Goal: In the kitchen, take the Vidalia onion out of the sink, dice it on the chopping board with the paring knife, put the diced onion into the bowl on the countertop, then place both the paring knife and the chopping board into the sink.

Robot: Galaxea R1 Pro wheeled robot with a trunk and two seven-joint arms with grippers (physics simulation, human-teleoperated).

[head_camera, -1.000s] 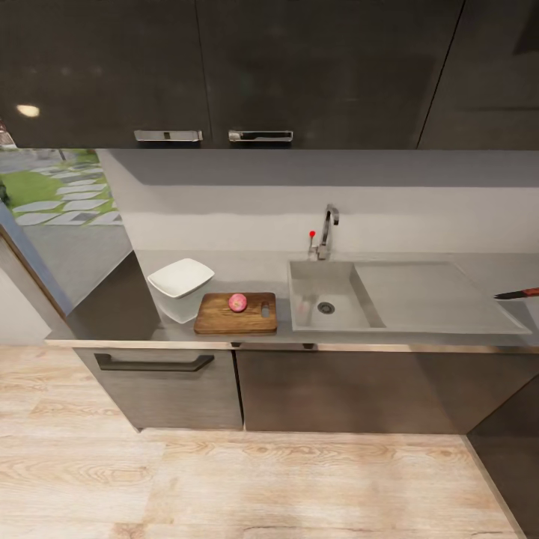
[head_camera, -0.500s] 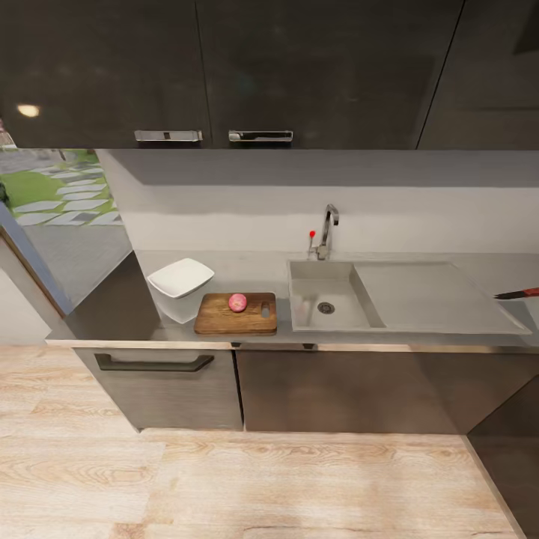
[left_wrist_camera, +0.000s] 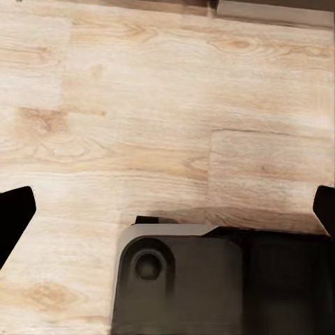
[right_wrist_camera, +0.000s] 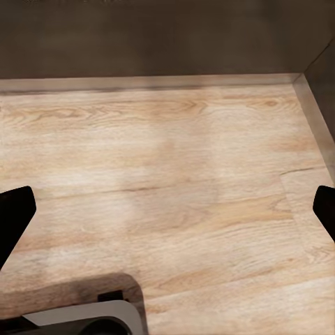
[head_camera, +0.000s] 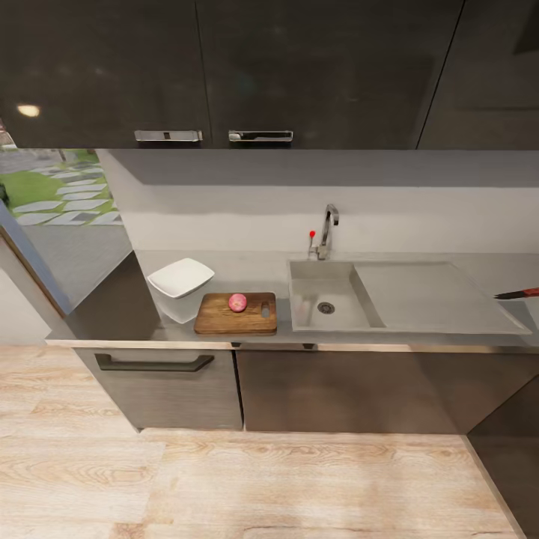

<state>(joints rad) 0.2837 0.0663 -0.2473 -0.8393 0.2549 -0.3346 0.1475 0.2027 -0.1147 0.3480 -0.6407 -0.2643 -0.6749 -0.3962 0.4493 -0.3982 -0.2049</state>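
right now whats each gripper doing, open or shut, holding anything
Left gripper: open, fingertips spread wide, nothing between them, wooden floor below.
Right gripper: open, fingertips spread wide, empty, over the floor too.

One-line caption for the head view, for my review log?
Onion whole on the board beside the bowl; knife right of the sink.

You've got open countertop [head_camera: 254, 269] behind the chopping board [head_camera: 236, 314], with the bowl [head_camera: 180, 281] crowding its left end. The tap [head_camera: 327, 230] guards the sink [head_camera: 329, 299] from behind, and overhead cabinets [head_camera: 224, 75] cap your headroom.
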